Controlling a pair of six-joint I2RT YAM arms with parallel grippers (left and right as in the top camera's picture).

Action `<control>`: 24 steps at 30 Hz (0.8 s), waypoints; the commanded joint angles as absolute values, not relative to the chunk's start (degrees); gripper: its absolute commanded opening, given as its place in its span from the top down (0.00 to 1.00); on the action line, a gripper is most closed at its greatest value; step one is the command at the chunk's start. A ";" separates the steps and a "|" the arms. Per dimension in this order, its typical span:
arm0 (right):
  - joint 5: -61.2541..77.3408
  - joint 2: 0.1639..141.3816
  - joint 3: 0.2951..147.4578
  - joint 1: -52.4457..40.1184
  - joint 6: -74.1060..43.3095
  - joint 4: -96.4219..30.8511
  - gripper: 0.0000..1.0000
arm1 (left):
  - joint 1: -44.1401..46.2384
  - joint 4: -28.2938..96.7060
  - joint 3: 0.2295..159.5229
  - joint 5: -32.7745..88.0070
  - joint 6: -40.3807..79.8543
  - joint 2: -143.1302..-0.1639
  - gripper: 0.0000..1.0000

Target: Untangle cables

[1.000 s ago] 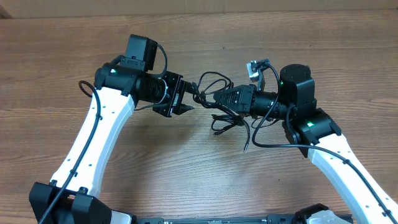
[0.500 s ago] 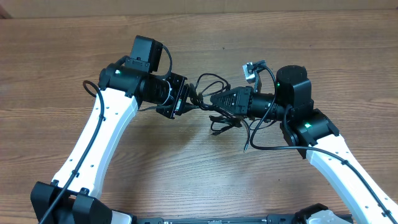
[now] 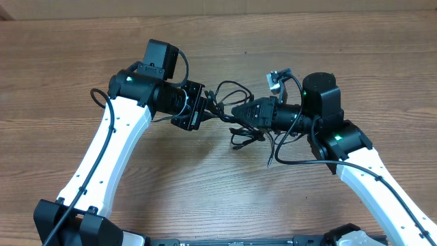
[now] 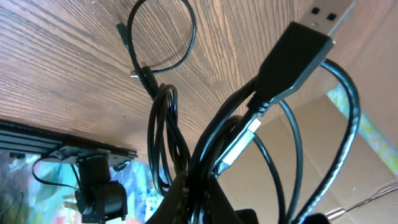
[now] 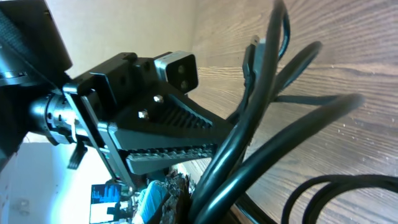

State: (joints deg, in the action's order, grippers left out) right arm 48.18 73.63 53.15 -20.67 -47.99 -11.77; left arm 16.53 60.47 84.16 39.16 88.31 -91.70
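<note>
**Overhead view.** The white left arm (image 3: 102, 157) and right arm (image 3: 382, 184) reach inward over a wood-grain surface (image 3: 205, 191) and meet near its middle. The cables (image 3: 240, 133), thin black cords bunched into one tangle, sit between the two grippers. They are raised at the grip and droop toward the surface just below it.

The left gripper (image 3: 207, 114) has its fingers pressed together on the left side of the bundle. The right gripper (image 3: 239, 113) is clamped on the same bundle from the right, and the two tips are just beside each other.

One loop (image 3: 231, 87) arches away on the far side of the grip. A single strand (image 3: 271, 156) trails toward the near edge, beside the thicker wire of the right arm.

**Left wrist view.** Several cords rise out of the closed fingers. One ends in a flat USB-type plug (image 4: 297, 50) with a metal tip, lifted clear of the wood. A smaller ring (image 4: 163, 37) of cord shows against the wood beyond.

**Right wrist view.** Cords cross close to the lens and are blurred. The ribbed black fingers of the left gripper are behind them.
</note>
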 commanded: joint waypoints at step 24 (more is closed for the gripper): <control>49.15 73.54 54.06 -22.83 -39.40 -28.01 0.96 | 13.85 60.20 85.65 31.18 106.76 -91.39 0.96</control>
State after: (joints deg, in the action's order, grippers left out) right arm 47.79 73.63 53.15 -22.22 -41.41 -27.75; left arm 15.94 60.47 84.16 35.33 104.99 -91.70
